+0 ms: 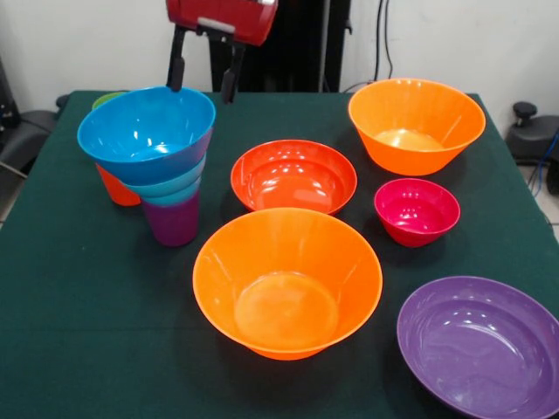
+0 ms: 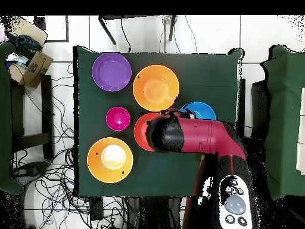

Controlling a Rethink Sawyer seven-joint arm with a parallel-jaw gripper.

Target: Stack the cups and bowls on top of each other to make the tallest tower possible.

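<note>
On the bench: a dark green cloth covers the bench (image 1: pixel 79 349), and every cup and bowl stands on it, all mouths up.
Tower: the tower (image 1: pixel 157 166) stands at the left of the front view: a purple cup (image 1: pixel 172 220) at the base, a teal bowl (image 1: pixel 170 188) nested in it, and a large blue bowl (image 1: pixel 147 133) on top. It leans toward the left of that view, the blue rim tilted.
Behind the tower: an orange cup (image 1: pixel 115 190) and the rim of a green cup (image 1: pixel 106 99) show, partly hidden.
Loose bowls: a near orange bowl (image 1: pixel 287 282), a far orange bowl (image 1: pixel 417 124), a shallow red-orange bowl (image 1: pixel 293 176), a small magenta bowl (image 1: pixel 417 210), and a purple bowl (image 1: pixel 482 343) at the near right corner.
Hand: the hand (image 1: pixel 203 77) hangs just above the blue bowl's far rim, fingers apart and holding nothing.
How they handle: glossy thin plastic, likely light, stiff and slippery; a nudge would probably slide a bowl on the cloth or tip the tower.
Where to hold: the rim is the likely grip, one finger inside the wall and one outside; the bodies look too wide to span.
Next piece: the purple bowl seems the natural one to add, lowered level and centred on the leaning stack.
Risk: the narrow base and the lean make the tower top-heavy.
</note>
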